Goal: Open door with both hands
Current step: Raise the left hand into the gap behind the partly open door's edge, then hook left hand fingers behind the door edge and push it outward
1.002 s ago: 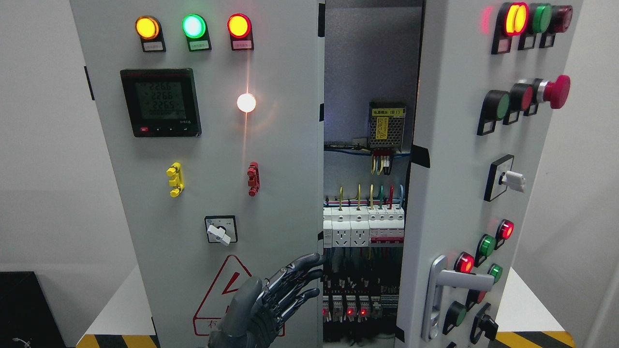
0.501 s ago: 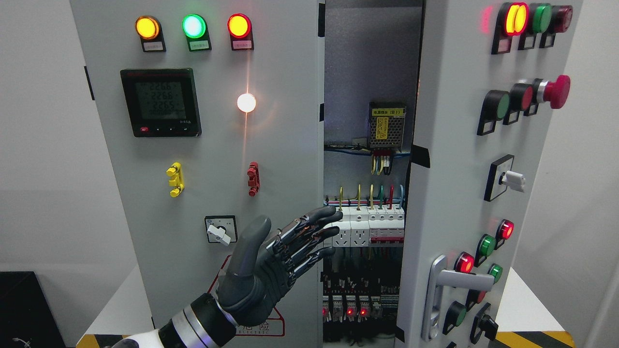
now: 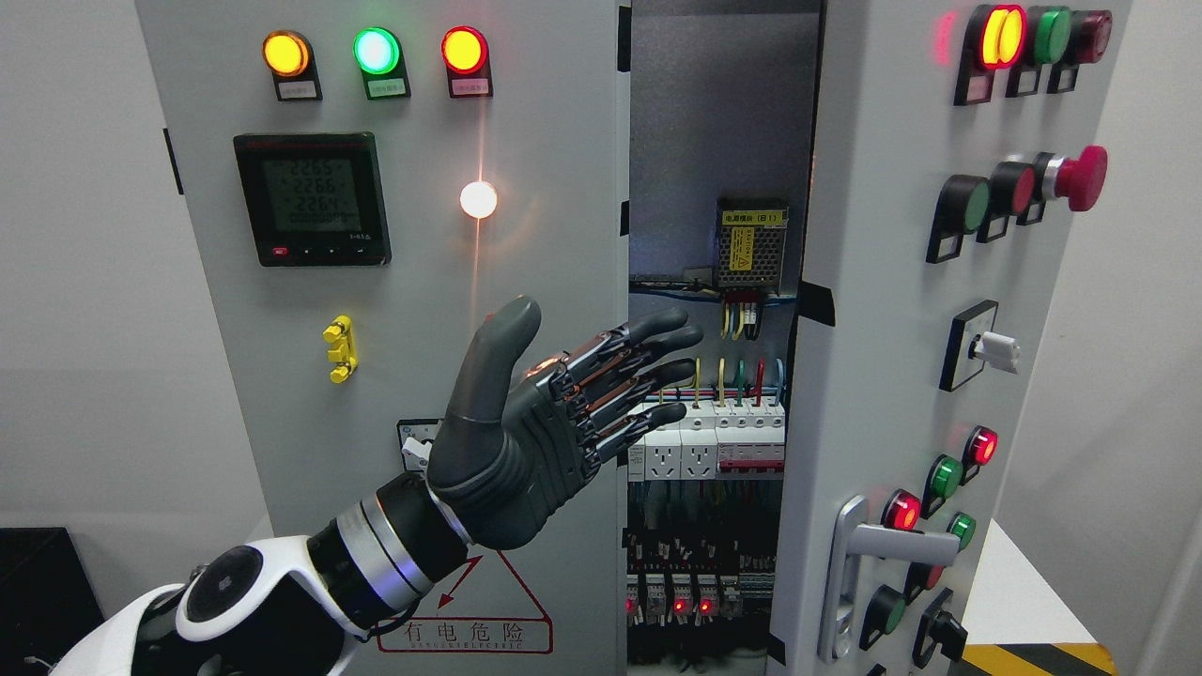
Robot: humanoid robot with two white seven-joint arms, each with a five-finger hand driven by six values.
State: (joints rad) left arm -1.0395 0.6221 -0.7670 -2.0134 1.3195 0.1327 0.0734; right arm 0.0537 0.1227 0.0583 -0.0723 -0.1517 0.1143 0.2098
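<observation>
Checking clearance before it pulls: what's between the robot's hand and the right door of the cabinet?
In the head view, only the open gap lies between the left hand and the right door; behind it sit breakers and wiring, nothing in front.

I am reading 有电危险 in red on the warning label (image 3: 465, 631) low on the left door (image 3: 554, 141), under a red triangle that my left hand (image 3: 526, 432) is partly covering. The digital meter (image 3: 313, 198) higher on that door is showing three rows of digits, roughly 2266, 2266 and 2264, though they are looking faint. Farther in, the yellow label (image 3: 751, 218) on the mesh power unit is carrying print too small for me to read.
</observation>
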